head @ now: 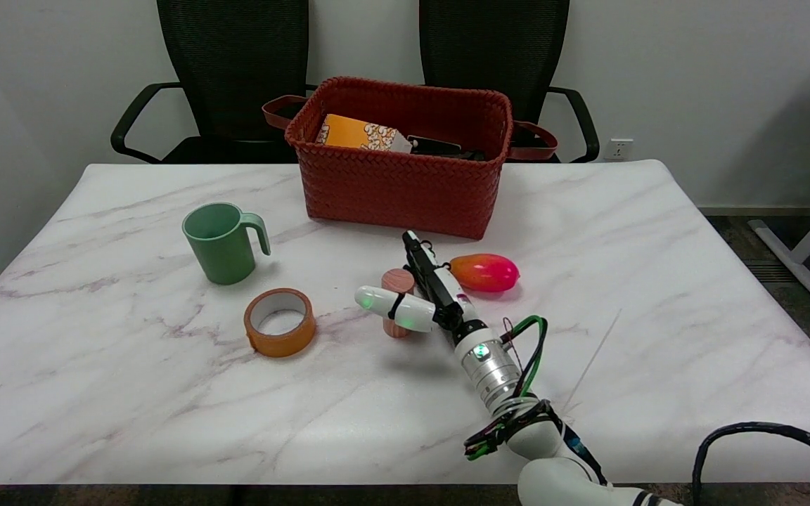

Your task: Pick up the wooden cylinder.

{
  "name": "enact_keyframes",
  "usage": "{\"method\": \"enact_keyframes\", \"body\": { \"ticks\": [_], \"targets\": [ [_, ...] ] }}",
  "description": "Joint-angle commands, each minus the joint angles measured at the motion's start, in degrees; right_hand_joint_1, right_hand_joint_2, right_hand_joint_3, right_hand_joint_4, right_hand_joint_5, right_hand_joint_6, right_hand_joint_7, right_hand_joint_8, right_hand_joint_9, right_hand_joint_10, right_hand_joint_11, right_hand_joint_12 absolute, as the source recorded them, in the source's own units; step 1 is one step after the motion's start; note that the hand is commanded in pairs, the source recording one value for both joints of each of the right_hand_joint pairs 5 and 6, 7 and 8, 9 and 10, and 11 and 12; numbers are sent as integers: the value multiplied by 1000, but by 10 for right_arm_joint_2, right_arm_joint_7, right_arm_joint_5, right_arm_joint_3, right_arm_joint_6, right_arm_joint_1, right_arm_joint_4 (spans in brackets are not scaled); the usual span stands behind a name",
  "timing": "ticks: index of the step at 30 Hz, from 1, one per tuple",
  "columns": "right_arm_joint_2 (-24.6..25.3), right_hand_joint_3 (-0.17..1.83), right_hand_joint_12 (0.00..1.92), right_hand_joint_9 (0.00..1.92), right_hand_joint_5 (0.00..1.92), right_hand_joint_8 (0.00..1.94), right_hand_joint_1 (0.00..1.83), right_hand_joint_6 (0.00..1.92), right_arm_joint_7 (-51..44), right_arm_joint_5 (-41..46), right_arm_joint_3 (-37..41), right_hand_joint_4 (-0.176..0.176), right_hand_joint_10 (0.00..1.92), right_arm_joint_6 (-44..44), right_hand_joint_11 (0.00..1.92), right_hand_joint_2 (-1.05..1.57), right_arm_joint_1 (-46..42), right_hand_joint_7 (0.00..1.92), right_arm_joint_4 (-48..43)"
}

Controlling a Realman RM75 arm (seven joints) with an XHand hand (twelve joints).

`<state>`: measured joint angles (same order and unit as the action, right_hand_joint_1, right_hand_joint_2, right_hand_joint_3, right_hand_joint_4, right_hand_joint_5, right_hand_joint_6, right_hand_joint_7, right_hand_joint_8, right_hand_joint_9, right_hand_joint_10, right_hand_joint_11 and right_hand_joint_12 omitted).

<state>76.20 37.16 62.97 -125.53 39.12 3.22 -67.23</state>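
Wooden cylinder, short, pinkish-brown and upright, stands loose beside the robot hand's open thumb and fingers.

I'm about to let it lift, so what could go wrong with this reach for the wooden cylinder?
The right hand seems to clasp the wooden cylinder from the side with only part of it covered, so it might slip or tip on lifting. The mango-like fruit lies close behind the hand and could get nudged.

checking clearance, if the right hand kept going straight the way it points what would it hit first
Probably the basket: the right hand points up the picture at its front wall. The cylinder sits beside the fingers, the mango off to the other side. Depth is unclear.
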Motion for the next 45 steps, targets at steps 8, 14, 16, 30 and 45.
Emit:
{"method": "enact_keyframes", "body": {
  "ticks": [8, 14, 16, 30, 45],
  "targets": [
    [18, -113, 125, 0, 0, 0, 764, 0, 46, -40, -6, 0, 0, 3, 125, 675, 11, 0, 36],
    [18, -175, 125, 0, 0, 0, 810, 0, 46, -41, -6, 0, 0, 3, 125, 643, 13, 0, 35],
    [18, -175, 124, 0, 0, 0, 865, 0, 46, -41, -6, 0, 0, 3, 124, 606, 13, 0, 34],
    [18, -175, 136, 0, 0, 0, 919, 0, 46, -48, -4, 0, 0, -2, 136, 581, 19, 0, 37],
    [20, -175, 273, 160, 0, 41, 916, 0, 62, -47, -6, 0, 160, -15, 273, 605, 29, 41, 54]
  ]
}}
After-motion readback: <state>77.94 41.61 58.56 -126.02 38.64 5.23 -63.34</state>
